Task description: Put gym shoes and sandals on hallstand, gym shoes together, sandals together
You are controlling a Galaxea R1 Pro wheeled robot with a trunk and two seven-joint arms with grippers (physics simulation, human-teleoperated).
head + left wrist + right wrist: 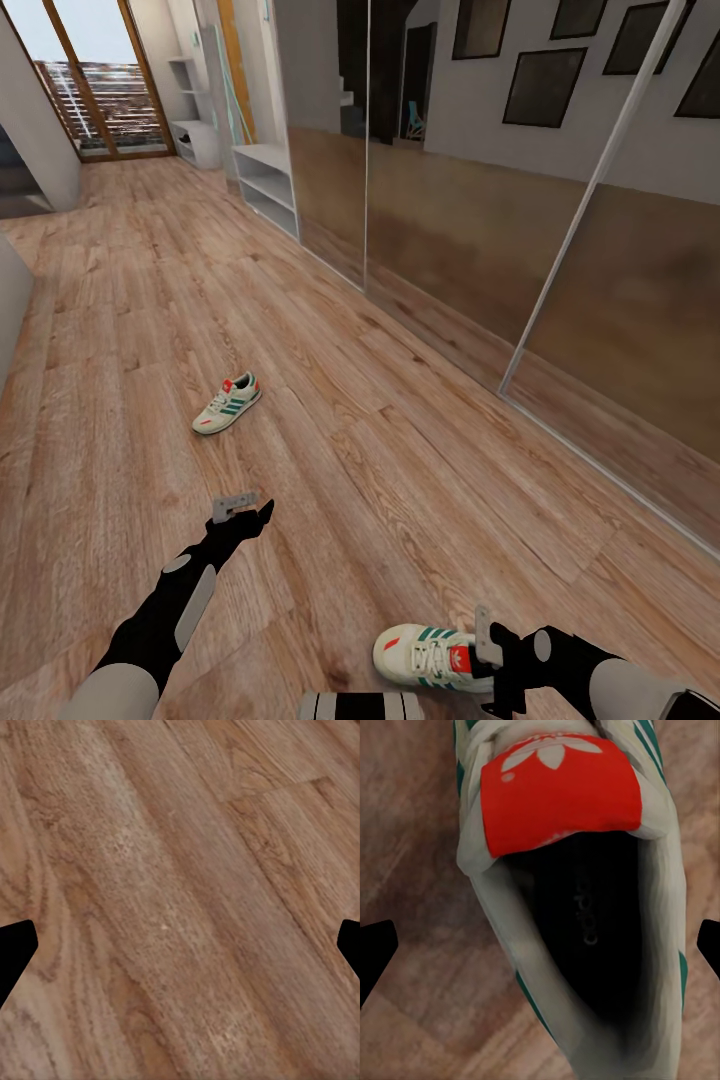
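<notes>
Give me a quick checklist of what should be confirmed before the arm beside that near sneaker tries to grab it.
1. Right gripper open: ok, fingertips spread at both edges of the wrist view.
2. Gripper above the near white, green-striped gym shoe: ok, its opening lies between the fingers.
3. Fingers touching the shoe: cannot tell.
4. Left gripper free: ok, over bare light-brown wood-plank floor.
5. White open-shelved shoe rack in sight: ok, far down the corridor.
6. Second gym shoe located: ok, on the floor ahead.
</notes>
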